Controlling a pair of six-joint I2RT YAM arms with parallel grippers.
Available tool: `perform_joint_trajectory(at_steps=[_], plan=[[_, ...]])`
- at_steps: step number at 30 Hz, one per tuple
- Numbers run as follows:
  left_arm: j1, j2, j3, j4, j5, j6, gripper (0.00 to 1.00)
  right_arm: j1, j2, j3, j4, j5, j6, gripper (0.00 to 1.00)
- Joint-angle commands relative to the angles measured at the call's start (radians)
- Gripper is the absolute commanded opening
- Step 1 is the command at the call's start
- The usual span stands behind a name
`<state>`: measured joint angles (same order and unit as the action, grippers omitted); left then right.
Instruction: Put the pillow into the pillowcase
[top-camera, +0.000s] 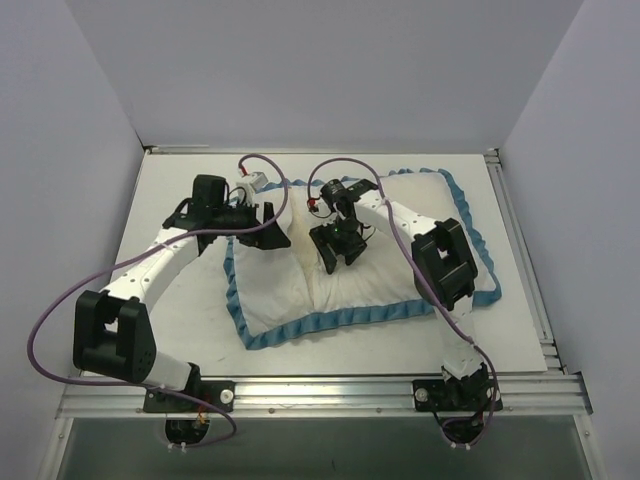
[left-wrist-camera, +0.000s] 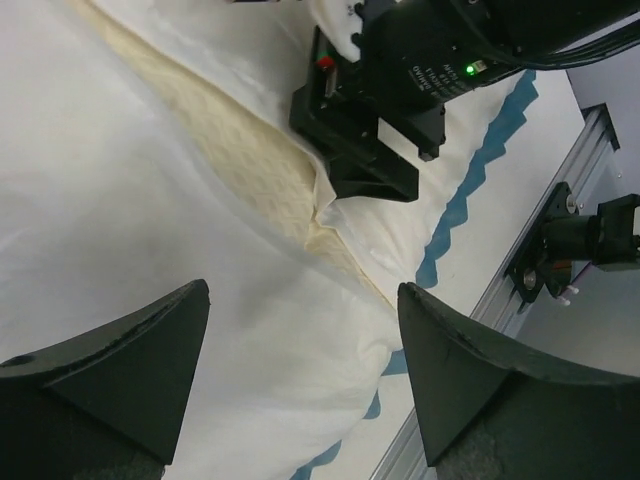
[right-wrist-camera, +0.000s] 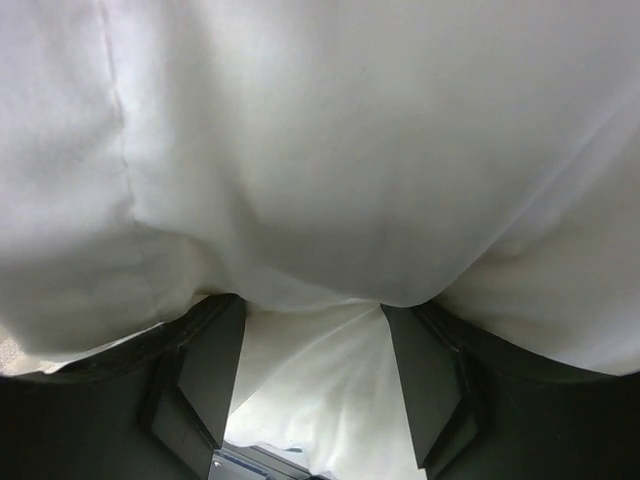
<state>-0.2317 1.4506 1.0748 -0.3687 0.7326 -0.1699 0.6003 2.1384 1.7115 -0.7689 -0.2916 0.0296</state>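
Observation:
The pillowcase (top-camera: 400, 270) lies across the table with its plain white side up and its teal ruffled trim (top-camera: 300, 325) along the edges. A strip of the cream dimpled pillow (top-camera: 305, 270) shows in the opening at its middle, clearer in the left wrist view (left-wrist-camera: 240, 130). My left gripper (top-camera: 268, 228) is open and empty just above the white fabric (left-wrist-camera: 300, 300) left of the opening. My right gripper (top-camera: 342, 250) stands at the opening's right edge, jaws apart, with white fabric (right-wrist-camera: 330, 150) bulging over and between its fingers (right-wrist-camera: 210, 370). It also shows in the left wrist view (left-wrist-camera: 370, 170).
A metal rail (top-camera: 330, 385) runs along the table's near edge, also in the left wrist view (left-wrist-camera: 560, 190). Bare white table (top-camera: 190, 310) lies left of the pillowcase. Purple cables (top-camera: 60, 300) loop beside both arms. Grey walls enclose the back and sides.

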Motion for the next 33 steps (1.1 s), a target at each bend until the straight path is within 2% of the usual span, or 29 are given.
perform_joint_trajectory(at_steps=[1, 5, 6, 9, 11, 15, 17, 19, 20, 21, 22, 25, 27, 30, 33], plan=[[-0.026, 0.016, 0.050, 0.053, -0.085, 0.044, 0.83, -0.017, -0.040, -0.001, -0.058, 0.137, -0.037, 0.60], [-0.021, 0.027, 0.054, 0.040, -0.131, 0.066, 0.75, -0.068, -0.156, -0.022, -0.027, -0.027, -0.039, 0.55], [-0.023, 0.030, 0.050, 0.036, -0.134, 0.066, 0.75, -0.077, -0.202, -0.039, -0.018, -0.099, -0.043, 0.54], [-0.031, 0.039, 0.039, 0.037, -0.148, 0.053, 0.75, -0.094, -0.253, -0.043, -0.009, -0.188, -0.062, 0.48], [-0.032, 0.048, 0.033, 0.053, -0.145, 0.040, 0.75, -0.093, -0.264, -0.036, 0.002, -0.282, -0.057, 0.43], [-0.038, 0.079, 0.025, 0.103, -0.122, 0.014, 0.69, -0.099, -0.235, -0.006, 0.014, -0.383, 0.005, 0.40], [-0.050, 0.126, 0.034, 0.126, -0.131, 0.006, 0.66, -0.114, -0.229, 0.005, 0.017, -0.386, 0.018, 0.41], [-0.076, 0.196, 0.057, 0.134, -0.125, 0.001, 0.56, -0.140, -0.225, 0.004, 0.017, -0.363, 0.012, 0.40], [-0.104, 0.223, 0.083, 0.137, -0.131, 0.004, 0.47, -0.178, -0.232, -0.009, 0.017, -0.341, 0.012, 0.40], [-0.116, 0.249, 0.103, 0.134, -0.136, 0.007, 0.47, -0.206, -0.238, -0.018, 0.014, -0.330, 0.010, 0.39], [-0.126, 0.302, 0.120, 0.132, -0.136, 0.007, 0.40, -0.233, -0.248, -0.033, 0.007, -0.314, 0.003, 0.37], [-0.147, 0.396, 0.197, 0.129, -0.145, 0.007, 0.30, -0.322, -0.301, -0.133, -0.032, -0.215, -0.077, 0.34], [-0.147, 0.435, 0.264, 0.129, -0.151, 0.017, 0.30, -0.367, -0.333, -0.237, -0.049, -0.201, -0.131, 0.33], [-0.129, 0.497, 0.361, 0.090, -0.164, 0.047, 0.32, -0.358, -0.335, -0.369, -0.012, -0.216, -0.154, 0.34], [-0.074, 0.502, 0.390, 0.086, -0.179, 0.058, 0.39, -0.318, -0.235, -0.322, 0.080, -0.277, -0.088, 0.38]])
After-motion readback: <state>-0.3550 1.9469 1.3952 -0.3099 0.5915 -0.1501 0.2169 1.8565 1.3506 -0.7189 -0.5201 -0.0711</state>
